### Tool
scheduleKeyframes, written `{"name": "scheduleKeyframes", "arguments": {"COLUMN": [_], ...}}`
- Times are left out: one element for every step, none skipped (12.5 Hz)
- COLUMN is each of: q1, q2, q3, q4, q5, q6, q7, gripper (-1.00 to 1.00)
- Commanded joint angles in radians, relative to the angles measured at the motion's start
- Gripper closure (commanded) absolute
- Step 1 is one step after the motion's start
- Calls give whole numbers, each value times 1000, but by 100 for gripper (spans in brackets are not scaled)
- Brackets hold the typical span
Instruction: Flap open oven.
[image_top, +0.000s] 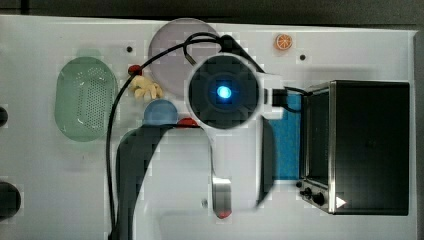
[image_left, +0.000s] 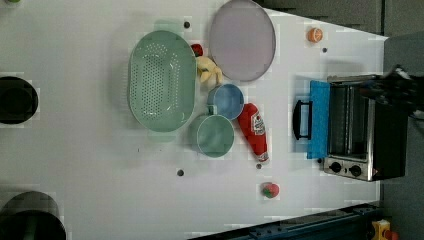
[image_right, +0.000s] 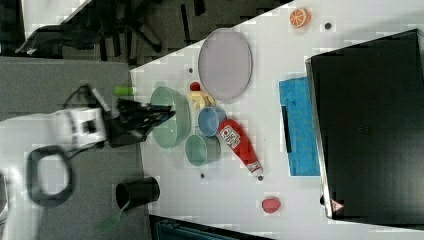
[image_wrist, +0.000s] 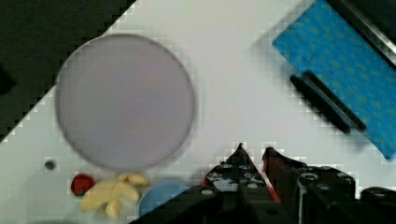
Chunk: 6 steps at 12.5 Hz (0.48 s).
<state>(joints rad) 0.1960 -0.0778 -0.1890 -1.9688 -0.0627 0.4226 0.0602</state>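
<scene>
Black and close under the wrist camera, my gripper (image_wrist: 252, 151) has its fingertips drawn to a narrow gap with nothing between them, hanging above bare white table (image_wrist: 224, 70) beside the round lilac plate (image_wrist: 125, 100). At the left view's right stands the black box-shaped oven with silver front frame (image_left: 362, 127); its blue-tinted glass door (image_left: 318, 120) already lies flat, dark bar handle (image_left: 302, 119) outermost. By my judgement, the flap is done.
</scene>
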Motion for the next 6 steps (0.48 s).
{"name": "scheduleKeyframes", "arguments": {"q1": [-12,-13,-13,-13,-12,-10], "q2": [-19,-32,-39,-42,-42,-42], "q3": [-52,-53,-53,-53,-53,-50], "q4": [91,132,161,180,190,194], "q5": [12,14,19,20,20,20], "q6": [-223,-291,-348,-370,-370,-369], "q7": [45,46,46,46,43,33], "gripper": [65,65,65,65,65,65]}}
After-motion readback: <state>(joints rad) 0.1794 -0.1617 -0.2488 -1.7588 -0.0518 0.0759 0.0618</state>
